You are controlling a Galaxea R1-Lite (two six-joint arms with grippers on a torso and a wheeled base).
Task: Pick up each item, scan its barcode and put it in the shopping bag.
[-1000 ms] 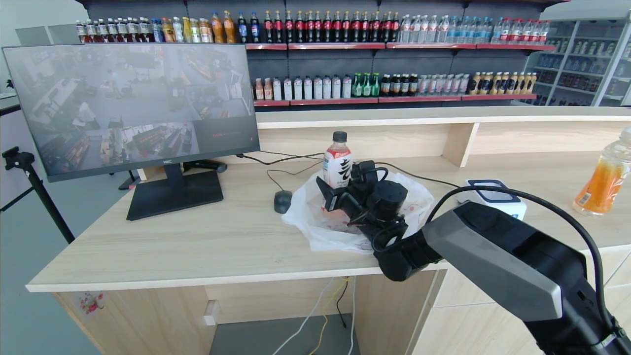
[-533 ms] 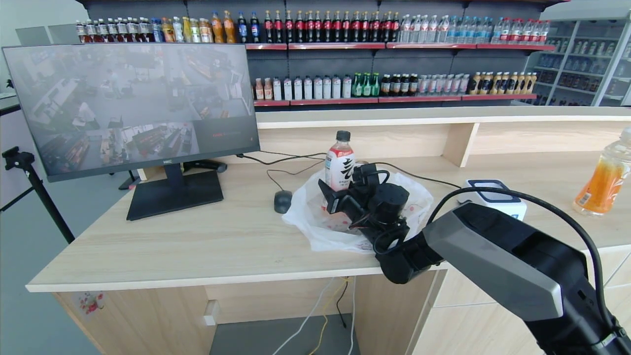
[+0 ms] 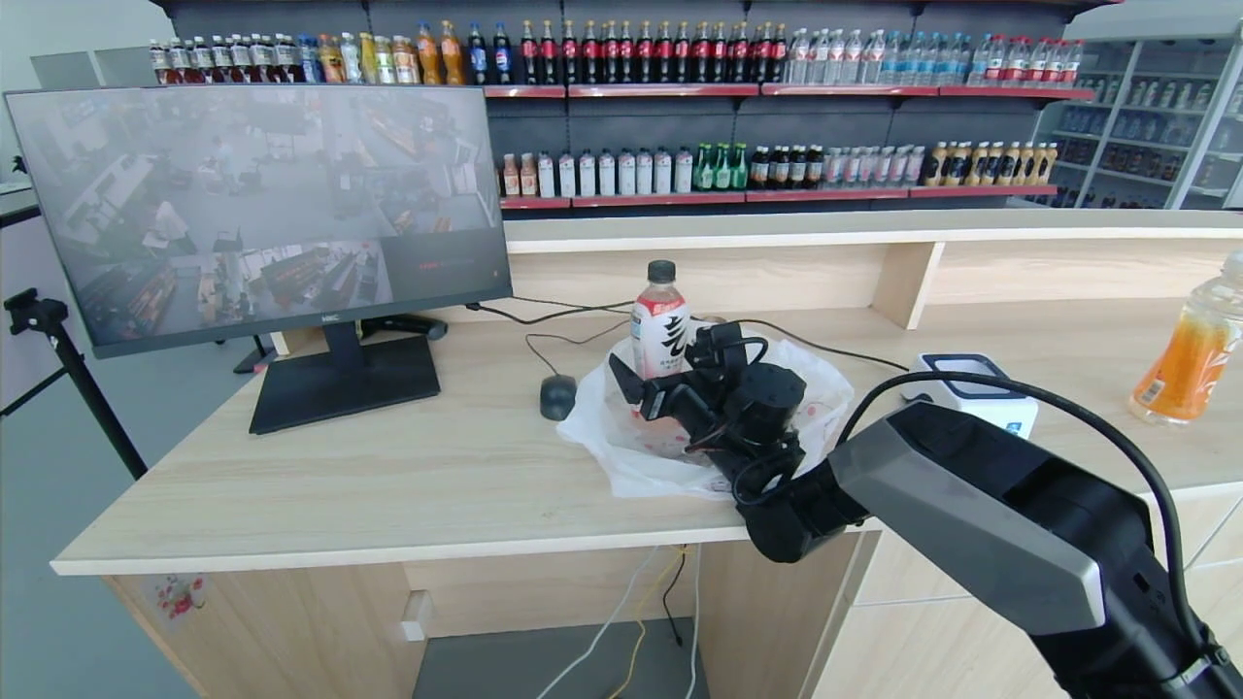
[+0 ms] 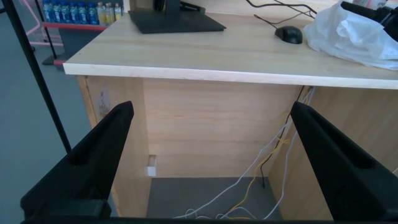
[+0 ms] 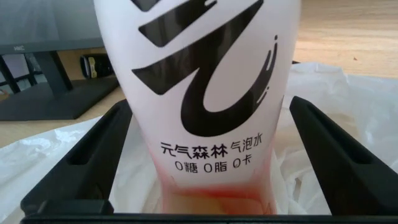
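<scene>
The right pincer [image 3: 658, 381] is open around the drink bottle [image 3: 660, 325] low down; it looks heavy, hard and slippery, with the shopping bag [image 3: 621, 456] at its 6 o'clock.

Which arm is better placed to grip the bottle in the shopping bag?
Right. The right gripper is open around the bottle, which stands upright in the open shopping bag; the left gripper hangs open, low before the counter, away from it.
</scene>
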